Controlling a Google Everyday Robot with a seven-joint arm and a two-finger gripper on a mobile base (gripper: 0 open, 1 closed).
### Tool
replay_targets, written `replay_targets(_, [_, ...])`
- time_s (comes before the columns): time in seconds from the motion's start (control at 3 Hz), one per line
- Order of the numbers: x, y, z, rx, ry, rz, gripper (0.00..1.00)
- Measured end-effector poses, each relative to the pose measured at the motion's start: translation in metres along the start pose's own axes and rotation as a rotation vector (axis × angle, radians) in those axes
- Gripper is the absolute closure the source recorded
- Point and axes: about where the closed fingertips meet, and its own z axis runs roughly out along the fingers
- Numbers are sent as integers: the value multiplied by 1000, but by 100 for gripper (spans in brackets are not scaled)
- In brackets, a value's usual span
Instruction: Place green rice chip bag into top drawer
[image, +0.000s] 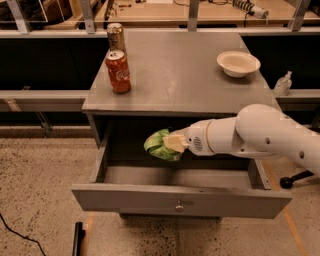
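The green rice chip bag (158, 145) is a crinkled light-green bundle over the open top drawer (180, 198), just under the front edge of the cabinet top. My gripper (171, 144) reaches in from the right on a thick white arm and is opening to release the bag, with one cream fingertip (175, 142) pressed on its right side. The bag is above the drawer's floor, towards its left-middle. The drawer is pulled out, with a small round metal knob on its front panel.
On the grey cabinet top (185, 75) a red soda can (118, 71) stands at the front left with a second can (116, 36) behind it. A white bowl (238, 63) sits at the back right. A small bottle (283, 84) stands on the ledge at right.
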Motion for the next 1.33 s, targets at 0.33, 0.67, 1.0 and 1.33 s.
replay_targets(0.33, [-1, -2, 3, 18, 2, 3, 15])
replay_targets(0.67, [1, -3, -7, 52, 4, 20, 0])
replay_targets(1.0, [1, -3, -29, 110, -8, 48, 0])
replay_targets(1.33, [-23, -3, -75, 216, -51, 29, 0])
